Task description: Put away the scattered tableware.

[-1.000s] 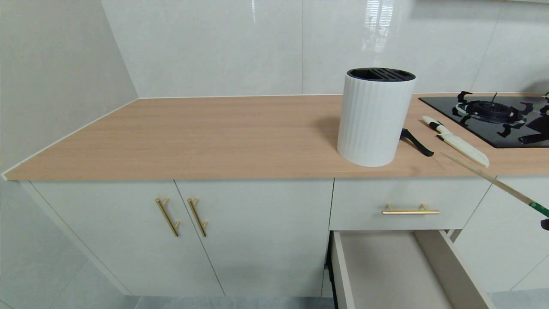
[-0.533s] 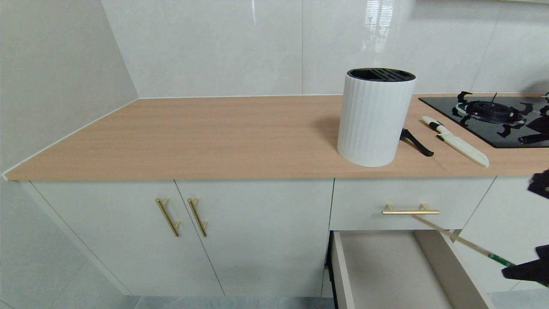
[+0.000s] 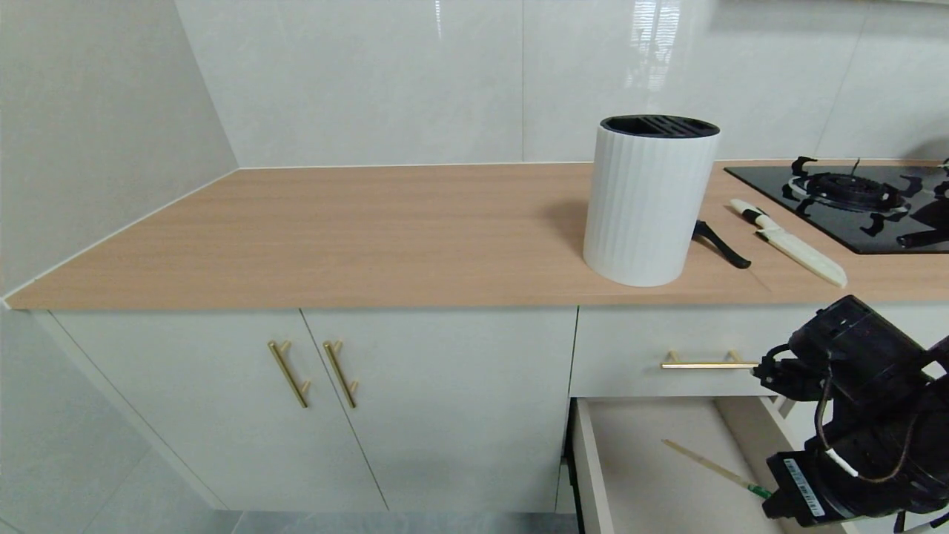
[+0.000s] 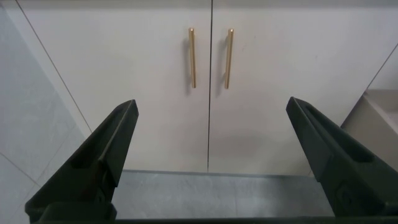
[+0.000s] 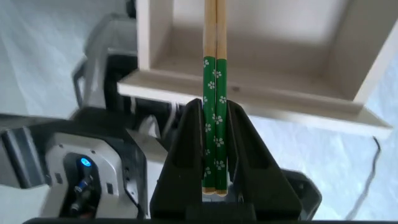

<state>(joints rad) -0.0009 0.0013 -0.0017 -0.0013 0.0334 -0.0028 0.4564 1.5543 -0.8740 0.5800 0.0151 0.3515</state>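
Clenched in right claw (image 5: 216, 127): pair of chopsticks (image 5: 216, 43), green flowered ends between the fingers, tips stretching ahead of it into open drawer (image 3: 591, 463). Left claw (image 4: 211, 111) released, spread wide before cabinet doors (image 4: 261, 118). Above right claw, on table (image 3: 371, 237): white knife (image 3: 790, 245).

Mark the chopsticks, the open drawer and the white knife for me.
chopsticks (image 5: 209, 93), right wrist view, on the green flowered end.
open drawer (image 3: 637, 482), head view, on its bare floor.
white knife (image 3: 789, 244), head view, on the middle of its length.
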